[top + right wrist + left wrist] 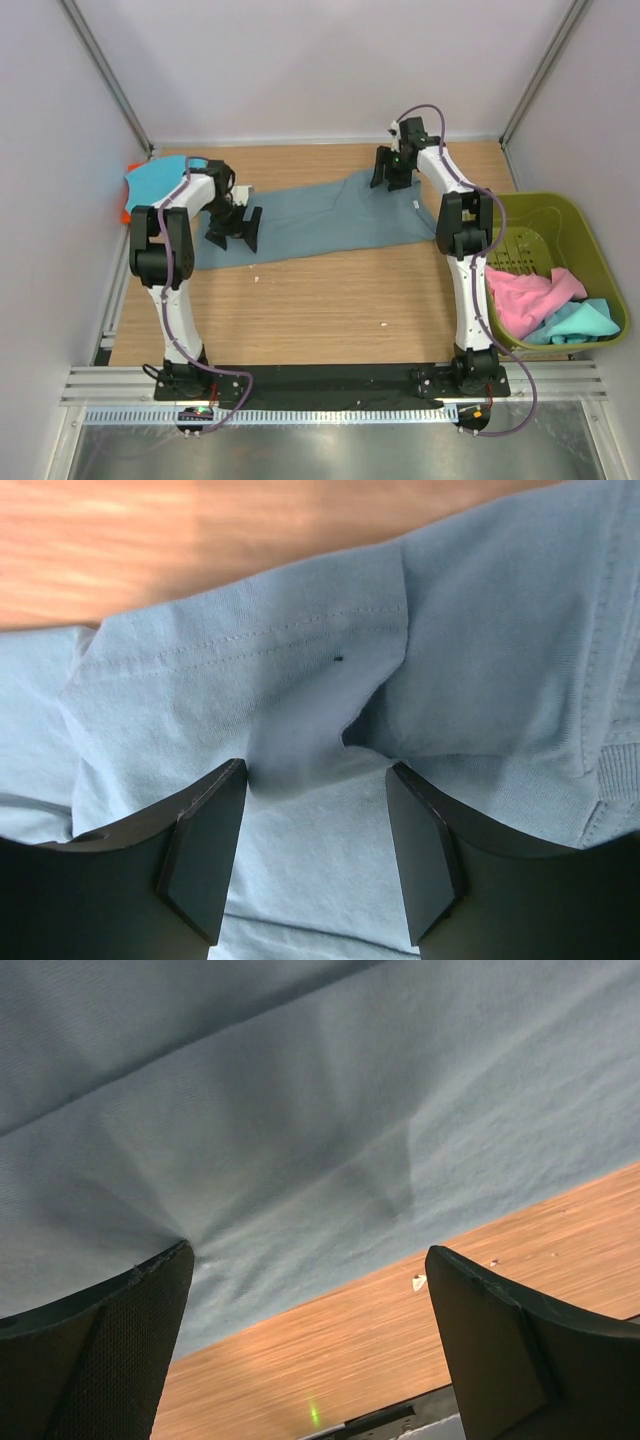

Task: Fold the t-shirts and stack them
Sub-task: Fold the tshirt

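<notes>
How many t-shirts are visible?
5: blue-grey shirt mid-table; turquoise shirt over orange shirt, far left; pink shirt and second turquoise shirt in basket. Others may be hidden.

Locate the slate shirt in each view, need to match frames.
Top external: slate shirt spread across the far middle of the wooden tabletop.
Left wrist: slate shirt fills the upper frame, wood below it.
Right wrist: slate shirt fills most of the frame, wood above it.
Shared landmark: wooden tabletop, in all three.
</notes>
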`<state>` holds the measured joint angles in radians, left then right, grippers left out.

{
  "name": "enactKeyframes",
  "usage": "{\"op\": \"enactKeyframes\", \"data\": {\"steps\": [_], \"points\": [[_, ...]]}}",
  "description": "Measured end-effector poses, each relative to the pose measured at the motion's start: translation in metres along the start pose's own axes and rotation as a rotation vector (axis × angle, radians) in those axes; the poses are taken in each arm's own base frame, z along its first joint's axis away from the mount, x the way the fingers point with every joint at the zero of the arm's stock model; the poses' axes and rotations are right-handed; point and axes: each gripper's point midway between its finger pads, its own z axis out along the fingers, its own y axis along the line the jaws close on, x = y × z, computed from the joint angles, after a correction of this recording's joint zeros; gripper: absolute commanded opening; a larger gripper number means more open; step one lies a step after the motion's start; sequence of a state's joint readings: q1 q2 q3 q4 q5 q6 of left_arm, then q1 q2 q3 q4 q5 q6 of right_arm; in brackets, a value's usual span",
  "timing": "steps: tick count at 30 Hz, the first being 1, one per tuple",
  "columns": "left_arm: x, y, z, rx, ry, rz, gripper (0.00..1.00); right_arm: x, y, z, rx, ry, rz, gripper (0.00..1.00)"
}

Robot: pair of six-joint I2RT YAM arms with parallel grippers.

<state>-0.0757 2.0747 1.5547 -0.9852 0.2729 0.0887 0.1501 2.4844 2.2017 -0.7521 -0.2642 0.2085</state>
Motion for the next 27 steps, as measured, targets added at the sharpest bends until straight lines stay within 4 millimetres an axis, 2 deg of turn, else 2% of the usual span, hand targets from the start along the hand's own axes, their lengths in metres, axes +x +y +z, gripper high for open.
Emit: {"op": "enactKeyframes", "data": {"steps": [6, 12, 19, 23, 25, 27], "points": [[0.02, -0.018, 0.006, -0.045, 0.012, 0.074, 1.0, -0.027, 0.014, 0.018, -0.04, -0.064, -0.035, 0.66], [0.065, -0.065, 0.017, -0.074, 0.1, 0.24, 1.0, -0.057, 0.029, 0.036, -0.076, -0.162, -0.071, 0.71], [0.101, -0.11, 0.026, -0.114, 0.156, 0.448, 1.0, -0.093, 0.043, 0.052, -0.087, -0.315, -0.111, 0.74], [0.099, -0.131, 0.017, -0.148, 0.14, 0.557, 1.0, -0.099, 0.04, 0.049, -0.045, -0.339, -0.121, 0.76], [0.087, -0.143, 0.002, -0.15, 0.103, 0.592, 0.99, -0.104, 0.035, 0.038, -0.004, -0.349, -0.121, 0.77], [0.071, -0.155, -0.015, -0.144, 0.036, 0.623, 1.0, -0.108, 0.032, 0.015, 0.041, -0.354, -0.109, 0.77]]}}
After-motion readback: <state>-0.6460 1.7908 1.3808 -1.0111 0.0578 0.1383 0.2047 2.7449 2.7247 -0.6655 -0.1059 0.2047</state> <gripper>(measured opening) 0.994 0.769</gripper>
